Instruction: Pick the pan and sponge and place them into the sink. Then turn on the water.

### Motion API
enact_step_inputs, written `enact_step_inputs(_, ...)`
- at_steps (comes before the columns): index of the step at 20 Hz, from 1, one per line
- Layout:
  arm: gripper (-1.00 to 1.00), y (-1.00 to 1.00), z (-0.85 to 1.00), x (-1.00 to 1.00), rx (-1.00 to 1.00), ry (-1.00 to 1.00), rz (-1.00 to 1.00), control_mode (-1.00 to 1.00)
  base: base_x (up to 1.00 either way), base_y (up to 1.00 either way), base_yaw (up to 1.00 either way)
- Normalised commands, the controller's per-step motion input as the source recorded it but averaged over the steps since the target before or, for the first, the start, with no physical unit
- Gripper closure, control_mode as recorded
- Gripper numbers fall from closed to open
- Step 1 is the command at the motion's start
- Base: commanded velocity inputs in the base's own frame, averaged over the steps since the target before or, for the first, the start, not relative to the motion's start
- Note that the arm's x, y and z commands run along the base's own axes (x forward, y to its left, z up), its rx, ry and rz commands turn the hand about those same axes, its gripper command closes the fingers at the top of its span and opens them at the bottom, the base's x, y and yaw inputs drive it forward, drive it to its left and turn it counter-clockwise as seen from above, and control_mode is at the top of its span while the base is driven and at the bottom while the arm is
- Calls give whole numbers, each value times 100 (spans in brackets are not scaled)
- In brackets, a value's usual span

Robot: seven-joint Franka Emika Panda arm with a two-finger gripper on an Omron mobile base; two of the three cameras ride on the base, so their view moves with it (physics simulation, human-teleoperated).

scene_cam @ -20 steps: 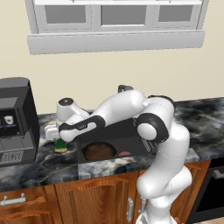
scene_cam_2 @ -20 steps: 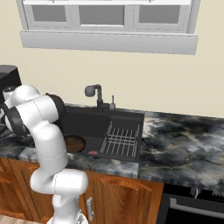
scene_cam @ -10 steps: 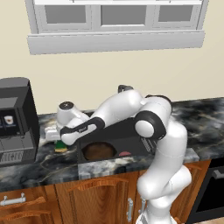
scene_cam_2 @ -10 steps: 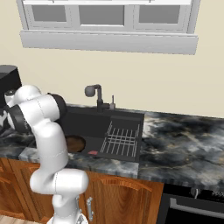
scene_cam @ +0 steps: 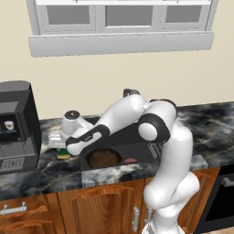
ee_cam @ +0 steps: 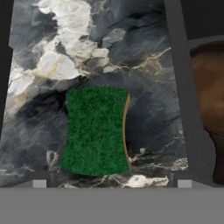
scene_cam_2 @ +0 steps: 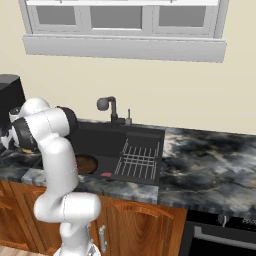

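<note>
A simulated kitchen with a window above a dark marbled tabletop (scene_cam: 27, 176) on wooden cabinets; a black coffee machine (scene_cam: 16, 125) stands at the left end. The sink (scene_cam_2: 102, 142) is a black basin set into the tabletop, with a light grey wire rack (scene_cam_2: 140, 159) in its right part and a dark grey faucet (scene_cam_2: 111, 111) behind. The pan (scene_cam: 103, 158), round, shallow and dark brown, lies inside the basin at its left side, beside a small red drain (scene_cam: 130, 161).

The sponge (ee_cam: 95, 130) is a small block with a rough green top and a thin yellow edge showing along one side. It lies flat on the marble just left of the sink's rim, outside the basin. The pincer (ee_cam: 111, 183) hangs over it with its jaws spread wide and holds nothing; in the hand view one fingertip (ee_cam: 39, 183) shows on either side of the sponge, and the sponge sits between them, nearer one tip. From the left base view the hand hovers above the sponge (scene_cam: 63, 155) at the basin's left edge.
</note>
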Motion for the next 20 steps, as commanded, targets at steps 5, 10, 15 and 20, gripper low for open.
enact_step_inputs(5, -100, 13, -1, 18, -3, -4, -3, -100, 0, 0, 0)
enact_step_inputs(10, -100, 17, -9, 19, -3, -1, -2, -100, 0, 0, 0)
enact_step_inputs(15, -100, 9, -17, 16, -1, 0, -1, -100, 0, 0, 0)
enact_step_inputs(20, -100, 0, -17, 10, 0, 0, 0, -100, 0, 0, 0)
